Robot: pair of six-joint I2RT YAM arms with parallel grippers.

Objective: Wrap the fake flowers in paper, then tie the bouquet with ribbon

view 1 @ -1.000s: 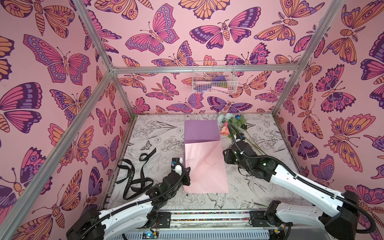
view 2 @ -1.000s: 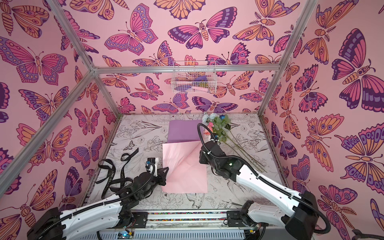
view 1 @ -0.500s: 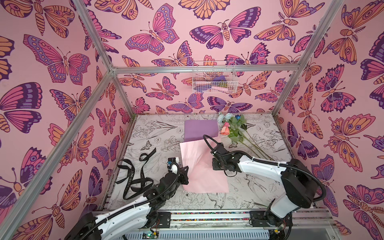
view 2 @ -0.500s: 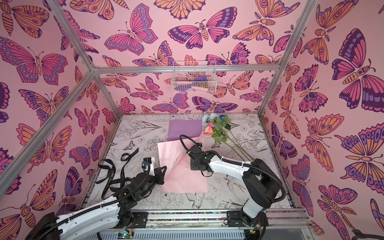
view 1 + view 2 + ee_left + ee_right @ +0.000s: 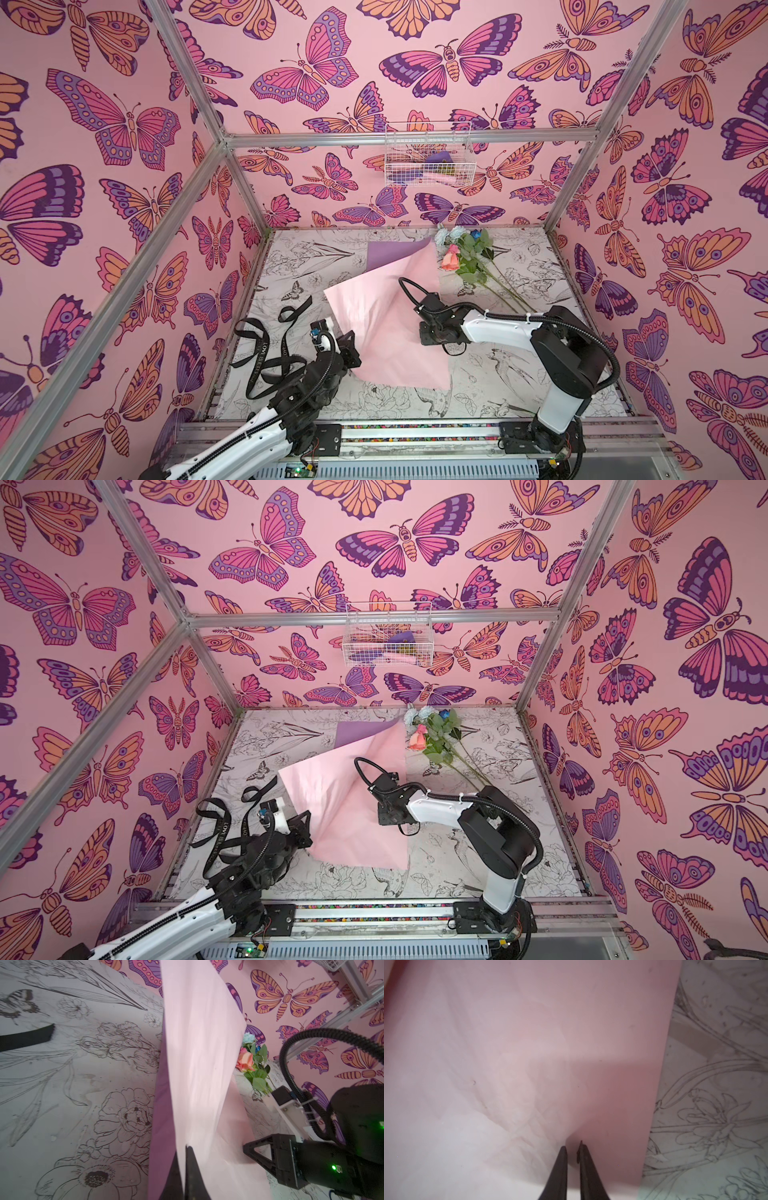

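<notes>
Left of the middle of the surface [image 5: 490, 395], the left claw [image 5: 184, 1147] is clamped on the near-left edge of the wrapping paper [image 5: 382, 316]. It lifts that side so the pink sheet curls up, its lilac face underneath. The black ribbon [image 5: 266, 353] lies loose just left of that arm. Midway across, the right claw [image 5: 572, 1145] presses onto the pink sheet, its jaws nearly together over a small pucker; whether it has pinched the paper cannot be told. Beyond it, off the paper to the far right, lie the fake flowers [image 5: 465, 257]. Their blooms point toward the back wall and their stems run diagonally toward the right arm's base. Neither arm is clearly the nearer one.
</notes>
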